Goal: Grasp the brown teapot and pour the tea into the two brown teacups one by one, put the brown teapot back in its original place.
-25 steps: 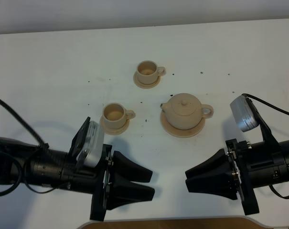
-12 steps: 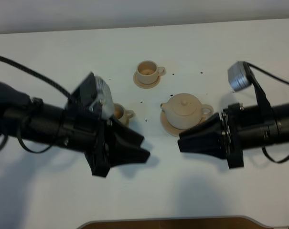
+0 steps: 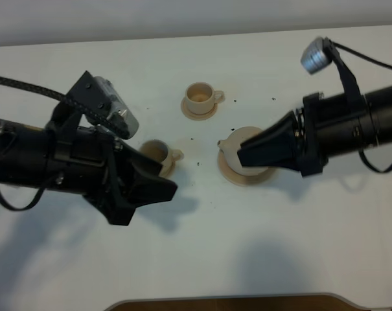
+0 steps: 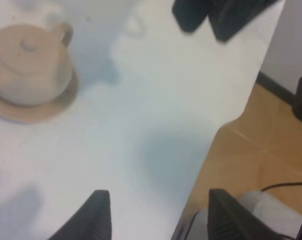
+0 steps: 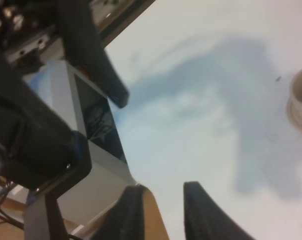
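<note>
Brown teapot sits partly screened by right end effector, jaws slightly parted, empty.

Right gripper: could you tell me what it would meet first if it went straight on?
Likely the left gripper, which faces it across the table; height is unclear, so the nearer teacup might come first.

My beige-tan teapot stands upright, lid on, upon its wide saucer. The far teacup stands upright behind it. The near teacup, on the spout's side, is partly hidden from me.
</note>
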Controlling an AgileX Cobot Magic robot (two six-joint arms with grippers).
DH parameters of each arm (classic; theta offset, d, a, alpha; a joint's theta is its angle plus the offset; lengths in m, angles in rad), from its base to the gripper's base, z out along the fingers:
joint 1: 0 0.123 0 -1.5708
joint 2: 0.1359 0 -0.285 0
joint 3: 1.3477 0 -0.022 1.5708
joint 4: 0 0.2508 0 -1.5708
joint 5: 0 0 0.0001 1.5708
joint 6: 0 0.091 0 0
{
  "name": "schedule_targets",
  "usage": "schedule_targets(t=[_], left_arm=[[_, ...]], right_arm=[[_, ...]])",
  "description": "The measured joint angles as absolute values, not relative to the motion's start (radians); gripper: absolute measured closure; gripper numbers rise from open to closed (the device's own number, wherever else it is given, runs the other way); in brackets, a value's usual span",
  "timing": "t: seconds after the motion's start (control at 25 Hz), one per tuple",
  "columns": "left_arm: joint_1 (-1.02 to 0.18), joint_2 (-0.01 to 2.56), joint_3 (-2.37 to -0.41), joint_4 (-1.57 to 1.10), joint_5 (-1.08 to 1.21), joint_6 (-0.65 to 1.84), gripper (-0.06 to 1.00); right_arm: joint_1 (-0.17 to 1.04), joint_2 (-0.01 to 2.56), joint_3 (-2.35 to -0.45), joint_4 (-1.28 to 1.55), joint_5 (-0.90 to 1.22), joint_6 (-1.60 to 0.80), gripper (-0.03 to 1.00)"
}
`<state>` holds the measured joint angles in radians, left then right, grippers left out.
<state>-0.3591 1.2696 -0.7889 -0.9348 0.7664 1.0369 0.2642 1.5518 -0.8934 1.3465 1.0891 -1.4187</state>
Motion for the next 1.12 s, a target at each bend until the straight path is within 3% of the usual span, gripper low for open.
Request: schedule_targets(t=[0.28, 0.64, 1.12], left_arm=[[-0.359, 1.185, -0.790, -0.642, 0.778, 0.671, 0.51], [-0.359, 0.994, -0.785, -0.117, 1.006, 0.100, 0.58], [-0.359, 0.616, -0.584, 0.044, 1.076, -0.044, 0.60]], right_arm=[[0.264, 1.552, -1.050, 1.217, 1.074, -1.213, 0.74], [0.264, 1.553, -1.233, 1.011, 0.945, -0.994, 0.74], [0.264, 1.553, -1.328, 0.869, 0.851, -0.838, 0.70]])
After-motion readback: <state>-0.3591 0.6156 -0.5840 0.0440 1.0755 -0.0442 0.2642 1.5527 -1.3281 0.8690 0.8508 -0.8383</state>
